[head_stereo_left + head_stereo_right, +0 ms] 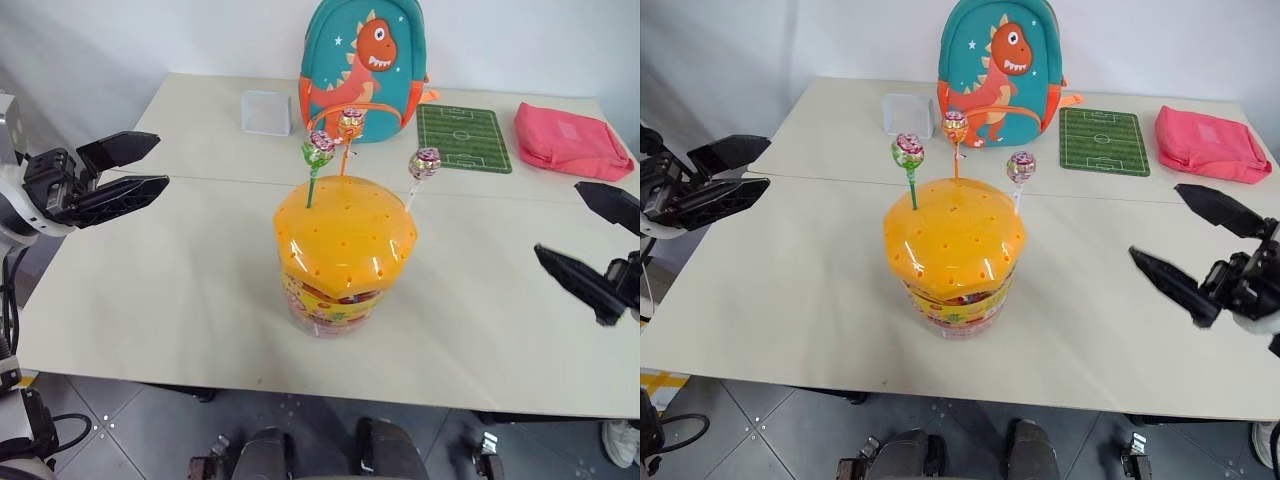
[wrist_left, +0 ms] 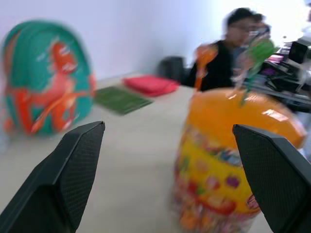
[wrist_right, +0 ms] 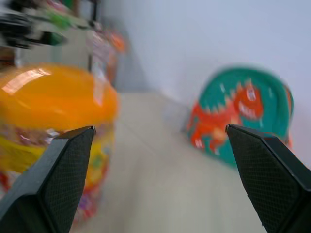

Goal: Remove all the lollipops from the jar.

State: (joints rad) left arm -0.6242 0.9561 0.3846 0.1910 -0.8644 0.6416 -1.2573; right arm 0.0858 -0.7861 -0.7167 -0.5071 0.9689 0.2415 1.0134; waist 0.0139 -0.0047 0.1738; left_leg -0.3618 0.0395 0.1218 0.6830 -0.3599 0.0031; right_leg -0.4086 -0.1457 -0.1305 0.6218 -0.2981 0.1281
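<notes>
Grippers [image 1: 135,170] apart — lollipops [image 1: 319,151] (three) in jar [image 1: 343,250]

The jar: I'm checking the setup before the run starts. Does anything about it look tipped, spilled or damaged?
Nothing stands out. The jar stands upright on the table with its orange lid seated, and three lollipops stick up from its holes. Nothing has spilled around it.

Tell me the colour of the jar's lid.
Orange, dotted with small holes; the jar's lid shows best in the left eye view.
</notes>
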